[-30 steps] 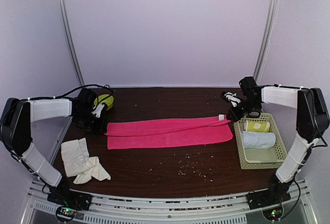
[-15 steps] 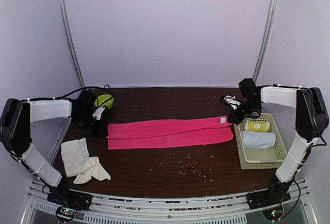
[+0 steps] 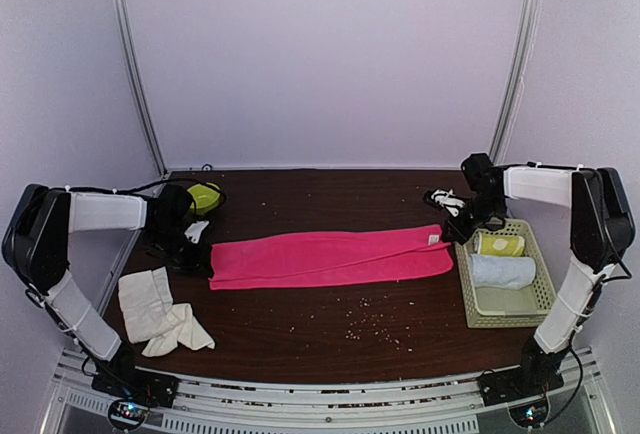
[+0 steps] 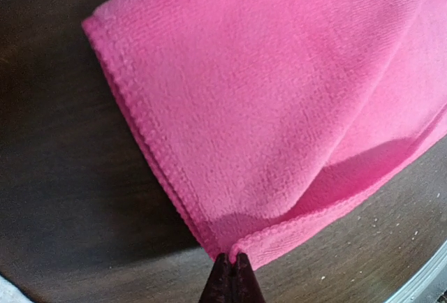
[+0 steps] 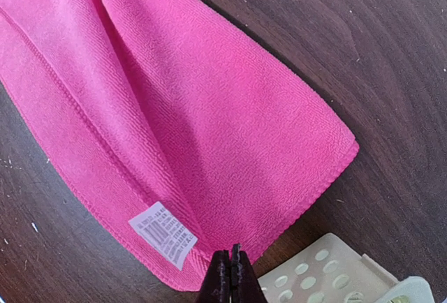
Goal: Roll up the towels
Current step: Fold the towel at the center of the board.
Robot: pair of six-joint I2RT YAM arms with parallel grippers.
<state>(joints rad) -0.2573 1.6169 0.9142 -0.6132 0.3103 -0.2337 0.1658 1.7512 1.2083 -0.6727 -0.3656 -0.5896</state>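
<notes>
The left gripper's (image 4: 232,261) fingers are pressed together, pinching a corner hem at the left end of the pink towel (image 3: 330,257), and the right gripper's (image 5: 230,257) fingers are likewise shut tight on the towel's opposite end, just beside its white label (image 5: 163,234). The pink towel lies in a long folded strip across the middle of the dark table (image 3: 330,194), between the two arms. The cream towel (image 3: 160,309) sits crumpled near the table's front left, and a basket (image 3: 505,320) on the right holds a yellow-green roll (image 3: 497,244) and a white roll (image 3: 502,272)
</notes>
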